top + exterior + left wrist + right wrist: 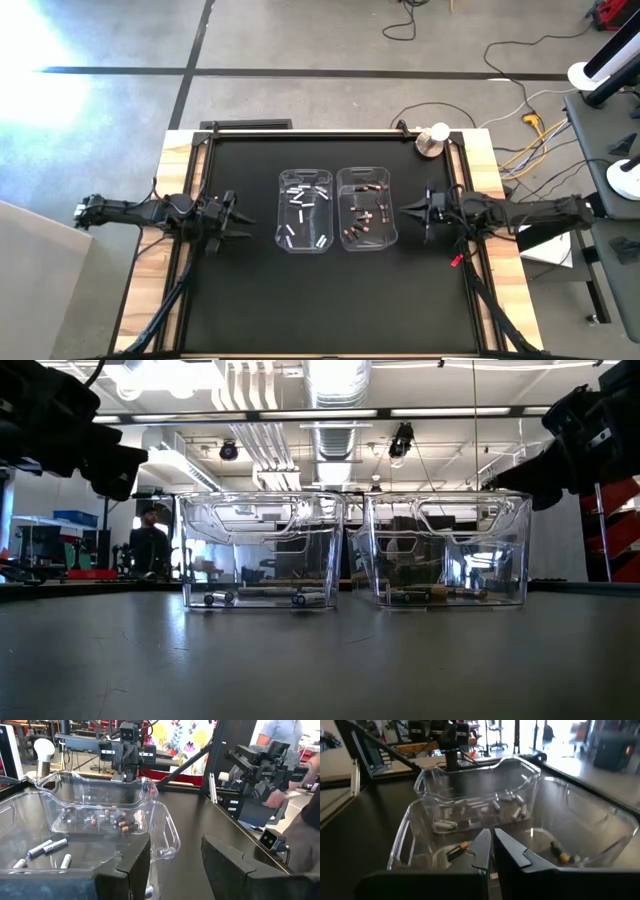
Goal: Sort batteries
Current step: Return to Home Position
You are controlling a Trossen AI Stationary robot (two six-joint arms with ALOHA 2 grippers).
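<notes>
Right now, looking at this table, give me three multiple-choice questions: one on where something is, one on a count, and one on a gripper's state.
1. Where do the white batteries lie?
A) loose outside the bins
B) in the clear bin nearer the left gripper
C) mixed in with the dark ones

2. How many clear bins stand on the table?
A) one
B) two
C) three

3. The right gripper is:
A) wide open
B) shut on a battery
C) shut, holding nothing

Answers:
1 B: the high view shows them all inside that bin.
2 B: a second bin stands beside the first, and there are no others.
3 C: its wrist view shows it closed with nothing between.
</notes>
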